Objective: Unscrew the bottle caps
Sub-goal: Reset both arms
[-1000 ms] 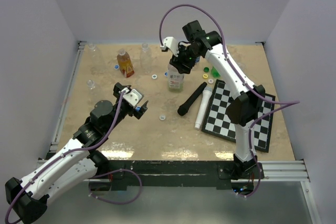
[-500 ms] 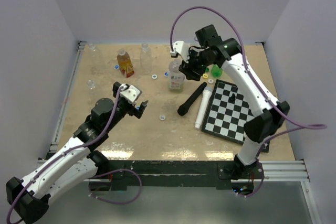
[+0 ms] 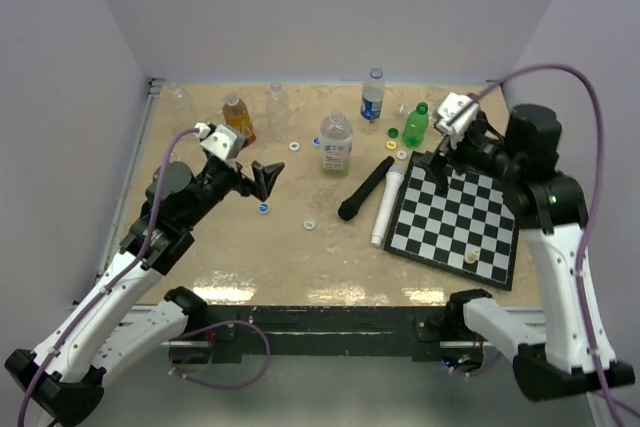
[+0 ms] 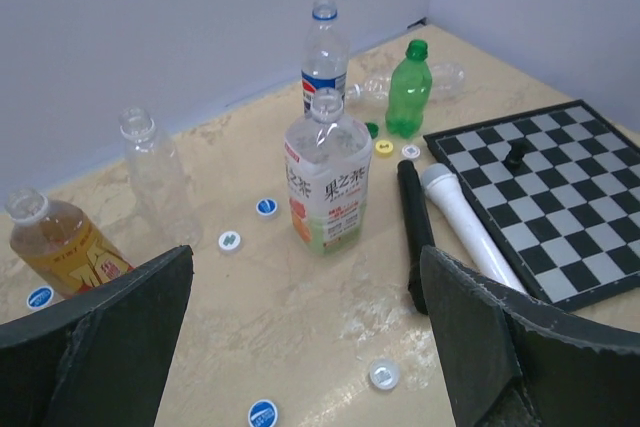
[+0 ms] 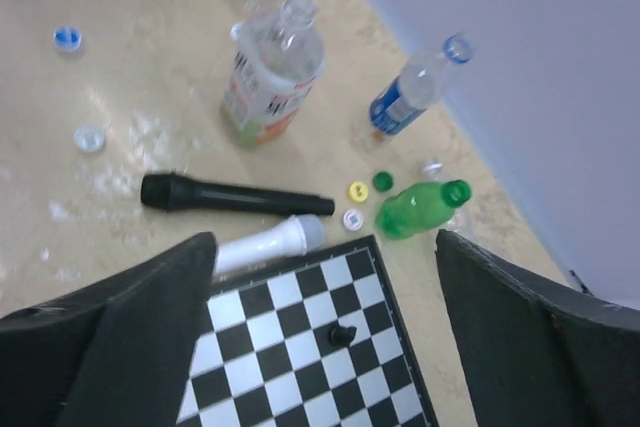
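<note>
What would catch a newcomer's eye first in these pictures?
The black-and-white chessboard on the right of the table stands out most, with a black microphone and a white tube lying along its left edge. Behind them stand a green bottle and a tall labelled bottle, among others, and small loose caps lie scattered around them.
</note>
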Controlling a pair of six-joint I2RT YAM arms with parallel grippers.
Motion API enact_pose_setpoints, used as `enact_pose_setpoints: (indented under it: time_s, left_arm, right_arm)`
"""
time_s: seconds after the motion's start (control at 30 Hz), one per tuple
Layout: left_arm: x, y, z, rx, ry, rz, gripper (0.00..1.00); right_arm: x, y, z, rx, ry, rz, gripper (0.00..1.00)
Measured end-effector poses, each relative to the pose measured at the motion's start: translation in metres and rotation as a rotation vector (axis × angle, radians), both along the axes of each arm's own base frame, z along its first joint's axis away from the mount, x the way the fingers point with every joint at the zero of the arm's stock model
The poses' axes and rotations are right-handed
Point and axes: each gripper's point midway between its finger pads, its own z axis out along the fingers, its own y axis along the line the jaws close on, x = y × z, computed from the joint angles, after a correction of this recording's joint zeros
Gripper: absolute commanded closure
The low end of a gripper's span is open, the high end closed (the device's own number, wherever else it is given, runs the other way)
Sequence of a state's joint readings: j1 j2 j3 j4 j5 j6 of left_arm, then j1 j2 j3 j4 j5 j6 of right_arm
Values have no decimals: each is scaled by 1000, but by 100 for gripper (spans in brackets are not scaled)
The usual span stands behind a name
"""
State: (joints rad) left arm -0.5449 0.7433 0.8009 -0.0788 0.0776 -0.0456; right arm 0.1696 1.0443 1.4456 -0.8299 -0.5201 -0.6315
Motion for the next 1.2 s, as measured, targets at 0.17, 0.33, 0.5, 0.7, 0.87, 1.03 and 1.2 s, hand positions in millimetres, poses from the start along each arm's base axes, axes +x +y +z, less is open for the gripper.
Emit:
enact_pose_setpoints:
  time_s: [0.17, 0.33, 0.5, 0.7, 0.87, 1.03, 1.2]
  left_arm:
    - [4, -7, 51, -60, -37, -24, 0]
    - [3, -14, 83, -81, -39, -56, 0]
    - [-2, -12, 96, -81, -38, -62, 0]
    - [-10, -11, 108, -87, -50, -79, 0]
    - [-16, -11, 119, -97, -72, -97, 0]
    - [-17, -10, 134, -110, -101, -99, 0]
    - [-15, -12, 136, -115, -110, -99, 0]
  right_arm:
    - [-28, -24, 34, 153, -174, -136, 2]
    - [-32, -34, 48, 291, -209, -253, 2]
    - [-24, -52, 56, 415, -188, -418, 2]
    - [-26, -66, 76, 485, -218, -507, 2]
    - [-29, -69, 86, 486, -246, -512, 2]
    - [-28, -72, 86, 522, -230, -542, 2]
    - [-26, -80, 88, 576, -222, -599, 2]
